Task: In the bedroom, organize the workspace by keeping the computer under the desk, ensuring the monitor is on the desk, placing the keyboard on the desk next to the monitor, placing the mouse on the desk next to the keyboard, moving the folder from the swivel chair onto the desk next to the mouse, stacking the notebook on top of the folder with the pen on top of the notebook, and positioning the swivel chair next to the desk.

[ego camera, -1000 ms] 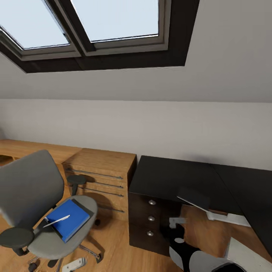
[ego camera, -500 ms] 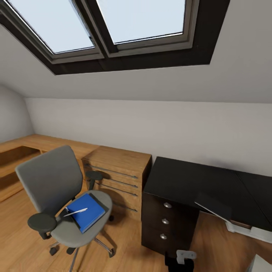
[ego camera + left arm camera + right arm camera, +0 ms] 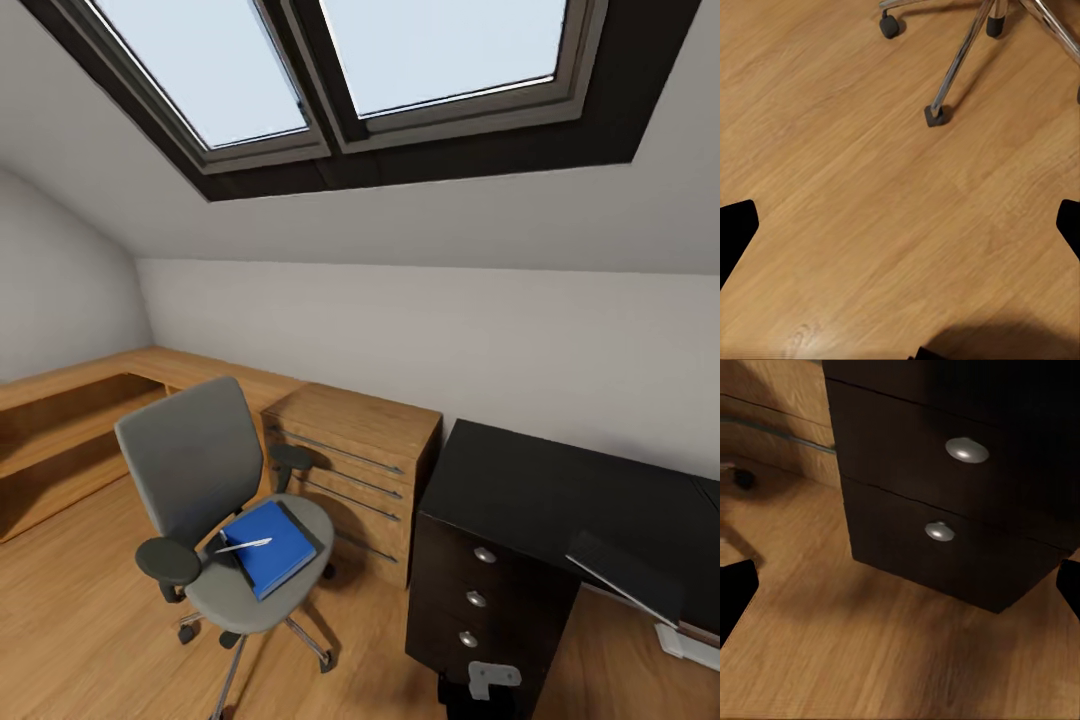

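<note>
The grey swivel chair (image 3: 195, 470) stands on the wooden floor left of the black desk (image 3: 560, 485), apart from it. A bright blue folder (image 3: 270, 550) lies on its seat, with a thin pale stick-like thing (image 3: 243, 546) across it. At the desk's right a dark flat panel with a pale edge (image 3: 625, 578) tilts over the edge; I cannot tell what it is. My left gripper (image 3: 900, 229) is open above bare floor near the chair's chrome legs (image 3: 960, 64). My right gripper (image 3: 900, 585) is open, facing the desk's silver-knobbed drawers (image 3: 967, 450).
A light wooden drawer cabinet (image 3: 360, 455) stands between chair and desk against the wall. A low wooden shelf unit (image 3: 70, 430) runs along the left wall. Skylights sit in the sloped ceiling. Open floor (image 3: 80, 620) lies at the front left. A pale object (image 3: 685, 645) lies under the desk.
The whole head view has swung left and pulled back, so chair, cabinet and desk sit further right in the picture. The things themselves have not moved. My arm shows less at the bottom.
</note>
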You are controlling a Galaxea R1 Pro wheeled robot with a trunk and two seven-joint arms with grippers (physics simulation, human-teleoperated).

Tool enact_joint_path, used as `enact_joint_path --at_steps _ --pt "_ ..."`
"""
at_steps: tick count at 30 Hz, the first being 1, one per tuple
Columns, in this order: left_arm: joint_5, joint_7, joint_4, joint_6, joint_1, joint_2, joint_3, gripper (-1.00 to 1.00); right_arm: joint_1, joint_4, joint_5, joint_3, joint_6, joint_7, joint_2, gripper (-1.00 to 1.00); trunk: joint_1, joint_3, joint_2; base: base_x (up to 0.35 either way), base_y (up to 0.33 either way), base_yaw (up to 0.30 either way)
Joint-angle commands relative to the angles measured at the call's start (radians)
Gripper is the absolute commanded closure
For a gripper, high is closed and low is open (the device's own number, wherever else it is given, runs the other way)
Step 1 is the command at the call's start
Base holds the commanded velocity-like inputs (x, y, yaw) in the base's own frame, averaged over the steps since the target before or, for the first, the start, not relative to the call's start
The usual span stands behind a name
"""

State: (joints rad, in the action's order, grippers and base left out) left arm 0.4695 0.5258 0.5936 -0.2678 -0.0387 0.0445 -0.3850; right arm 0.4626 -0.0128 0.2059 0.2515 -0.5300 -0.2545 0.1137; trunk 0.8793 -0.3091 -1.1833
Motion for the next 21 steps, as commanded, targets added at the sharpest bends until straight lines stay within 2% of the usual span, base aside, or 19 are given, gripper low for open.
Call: enact_joint_path --at_steps 1,3,7,14,21 --pt "0.011 0.006 0.002 -0.006 0.0 0.002 -0.008 -1.0 -0.003 -0.004 0.005 0.011 -0.003 0.01 -0.032 -1.0 0.0 -0.001 -0.001 0.0 0.0 0.033" --pt "0.011 0.006 0.002 -0.007 0.0 0.002 -0.008 -1.0 -0.006 -0.004 0.006 0.012 -0.003 0.028 -0.049 -1.0 0.0 -0.001 -0.001 0.0 0.0 0.022" --pt "0.011 0.007 0.002 -0.007 0.0 0.002 -0.008 -1.0 -0.009 -0.004 0.006 0.012 -0.003 0.05 -0.065 -1.0 0.0 -0.001 -0.001 0.0 0.0 0.008" --pt "0.011 0.007 0.002 -0.006 0.0 0.0 -0.008 -1.0 -0.01 -0.004 0.003 0.014 -0.031 0.055 -0.065 -1.0 0.0 -0.001 -0.001 0.0 0.0 0.001" --pt "0.011 0.007 0.002 -0.005 0.0 0.002 -0.008 -1.0 -0.01 -0.004 0.004 0.016 -0.042 0.055 -0.051 -1.0 0.0 -0.001 -0.001 0.0 0.0 0.245"
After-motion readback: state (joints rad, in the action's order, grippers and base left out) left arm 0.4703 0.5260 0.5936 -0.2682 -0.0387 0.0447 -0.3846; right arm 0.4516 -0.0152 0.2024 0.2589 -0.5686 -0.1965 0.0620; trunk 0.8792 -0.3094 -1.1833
